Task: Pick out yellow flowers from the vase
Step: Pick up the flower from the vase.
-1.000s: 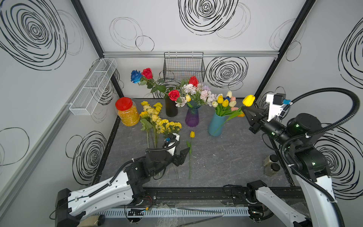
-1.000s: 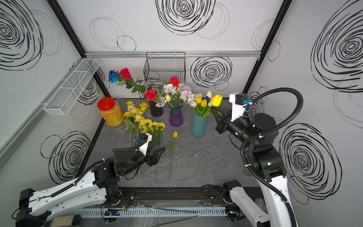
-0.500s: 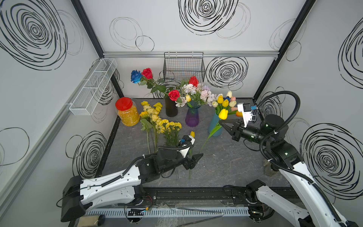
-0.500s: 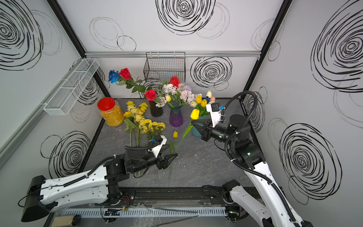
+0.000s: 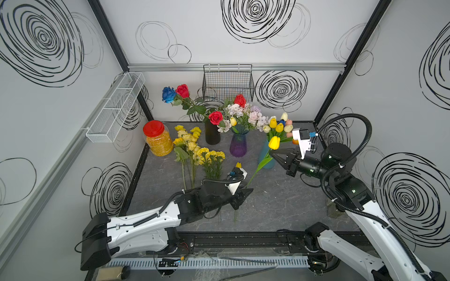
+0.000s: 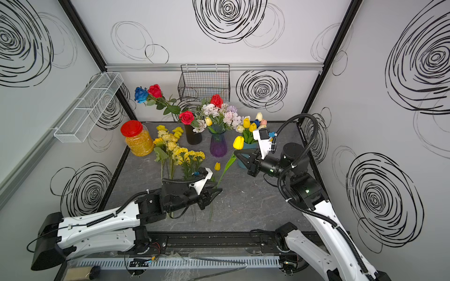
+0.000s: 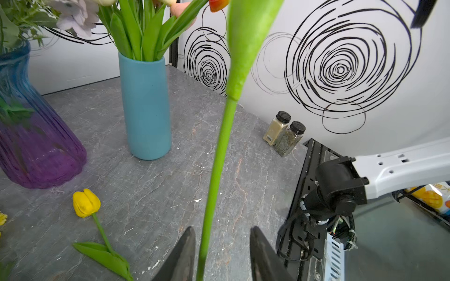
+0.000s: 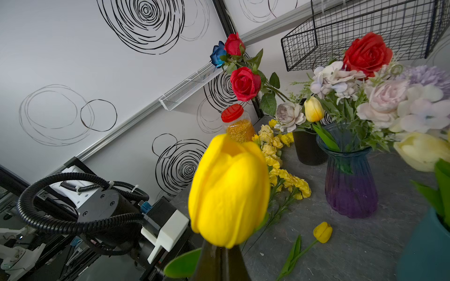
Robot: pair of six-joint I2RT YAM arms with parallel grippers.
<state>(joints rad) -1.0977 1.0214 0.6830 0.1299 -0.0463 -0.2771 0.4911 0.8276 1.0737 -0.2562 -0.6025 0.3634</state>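
Yellow tulip point(image 5: 274, 142) held aloft between two arms

The right gripper point(image 5: 271, 153) is clenched on its stem just under the bloom; the stem slants down and forward, bloom uppermost, its lower end between the parted jaws of the left gripper point(image 7: 222, 230) (nearer one finger, clear of the other), above the table point(image 5: 280, 202) near the blue vase point(image 7: 146, 109).

Bare tabletop point(image 5: 280, 202) near, right of centre: passage. Black vase point(image 5: 212, 136), purple vase point(image 5: 238, 146), blue vase point(image 7: 146, 109) bar the far side; laid yellow flowers point(image 5: 194, 150), the left.
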